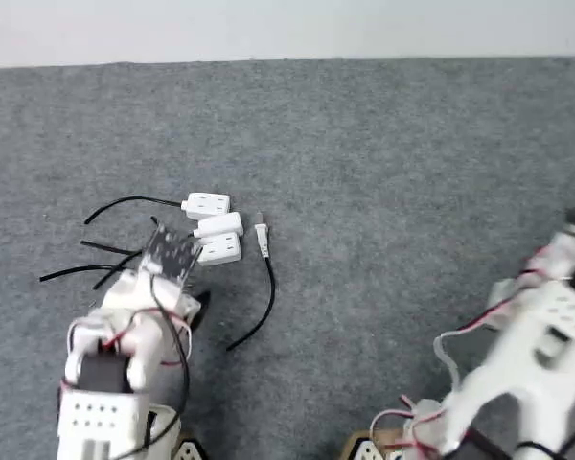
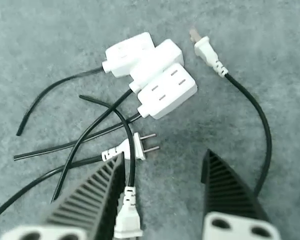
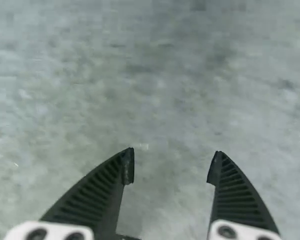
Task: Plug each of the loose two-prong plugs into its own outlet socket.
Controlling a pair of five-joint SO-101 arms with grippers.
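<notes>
Nearest to us, the left arm's fingers (image 2: 97, 192), black and ribbed, stand spread apart and hold nothing, low over the grey carpet-like surface (image 1: 412, 172). A white two-prong plug (image 2: 127, 220) on a black cord lies right beside one finger; we cannot tell whether they touch. Just past the fingertips lies a second white plug (image 2: 139, 146), flat on the surface, its two metal prongs bare and in no socket.

Beyond it sit three white outlet sockets, packed together and touching. The near socket block (image 2: 167, 90) faces up and shows two pairs of slots. The middle socket block (image 2: 157, 62) lies against it, and the far socket block (image 2: 127, 52) lies behind that. Thin black cords (image 1: 96, 249) fan out to the left of the cluster.

Just right of the sockets, a third white plug (image 1: 261, 235) lies loose, and its black cable (image 1: 265, 307) curves back toward the near side.

The right arm (image 1: 527, 364) stands at the near right, well apart from all of this. The right arm's fingers (image 3: 97, 195) are likewise spread wide over bare grey surface, gripping nothing.
</notes>
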